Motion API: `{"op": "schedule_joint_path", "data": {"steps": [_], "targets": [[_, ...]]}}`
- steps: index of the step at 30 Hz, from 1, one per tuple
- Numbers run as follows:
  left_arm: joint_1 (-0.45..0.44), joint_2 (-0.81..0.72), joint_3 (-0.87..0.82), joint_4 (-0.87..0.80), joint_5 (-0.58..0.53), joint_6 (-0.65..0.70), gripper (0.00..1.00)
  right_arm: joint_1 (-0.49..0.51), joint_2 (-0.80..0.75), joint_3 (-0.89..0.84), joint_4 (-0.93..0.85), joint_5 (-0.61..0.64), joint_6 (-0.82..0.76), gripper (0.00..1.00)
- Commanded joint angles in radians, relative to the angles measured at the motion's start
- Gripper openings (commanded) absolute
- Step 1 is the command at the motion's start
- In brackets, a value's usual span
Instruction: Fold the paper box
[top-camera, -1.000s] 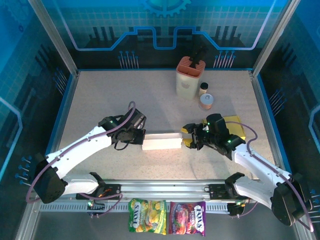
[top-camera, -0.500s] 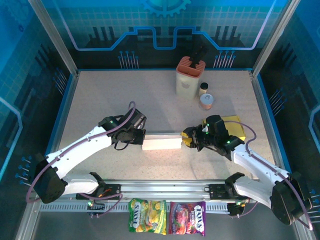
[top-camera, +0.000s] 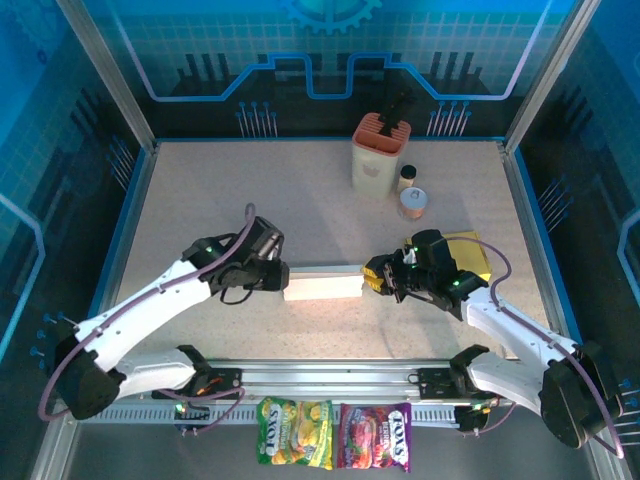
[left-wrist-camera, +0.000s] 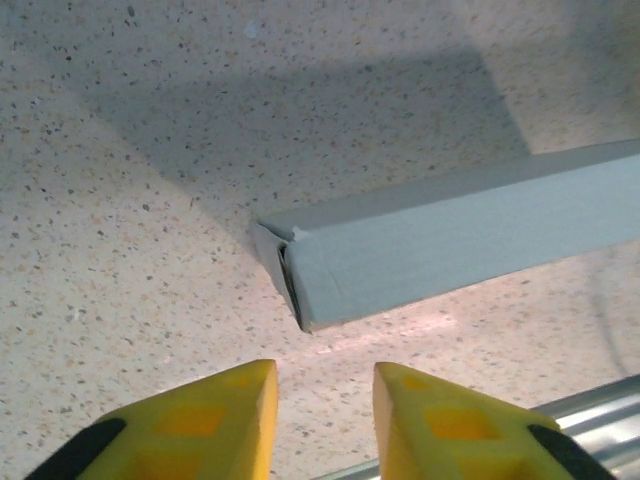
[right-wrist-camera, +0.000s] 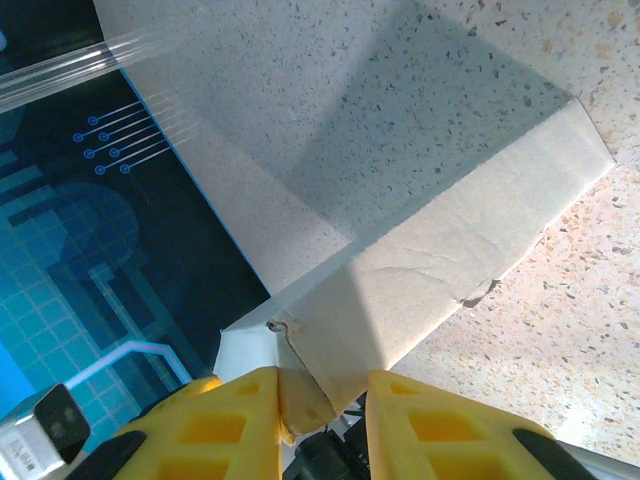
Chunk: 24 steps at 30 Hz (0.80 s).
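- Left tool (top-camera: 277, 277), in the top view, sits just off the left end of the box (top-camera: 322, 284). The box lies lengthwise on the surface (top-camera: 200, 200) between the two arms, and the right tool (top-camera: 374, 275) is at its right end. If the left end is not braced, a push from the right could slide the whole box instead of folding anything.
- Left wrist view: the left tool (left-wrist-camera: 325, 400) has its jaws apart with nothing between them. The box (left-wrist-camera: 450, 235) ends just ahead of it, not touching. The left flap (left-wrist-camera: 288, 280) looks slightly ajar, so it may spring open if nothing presses it home. A low approach could also scrape the tool along the surface (left-wrist-camera: 120, 200).
- Right wrist view: the right tool (right-wrist-camera: 322, 410) has its jaws narrowly apart with the right flap (right-wrist-camera: 300, 395) between them. I cannot tell whether they pinch it. The card of the box (right-wrist-camera: 450, 250) looks creased and nicked near that end, so a hard pull could tear it. A loose hold could let the flap slip out mid-fold.
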Motion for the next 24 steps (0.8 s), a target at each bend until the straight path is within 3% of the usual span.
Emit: {"op": "schedule_joint_path", "data": {"steps": [1,10,24], "targets": [[0.007,-0.032,0.041,-0.001,0.044,-0.073,0.39,-0.009,0.026,-0.021,-0.136,0.014,-0.03,0.26],[0.255,-0.047,-0.03,0.098,0.283,-0.178,0.43,-0.007,0.035,-0.007,-0.14,0.013,-0.037,0.25],[0.278,-0.017,-0.142,0.146,0.36,-0.183,0.35,-0.007,0.045,0.003,-0.14,0.012,-0.037,0.25]]}}
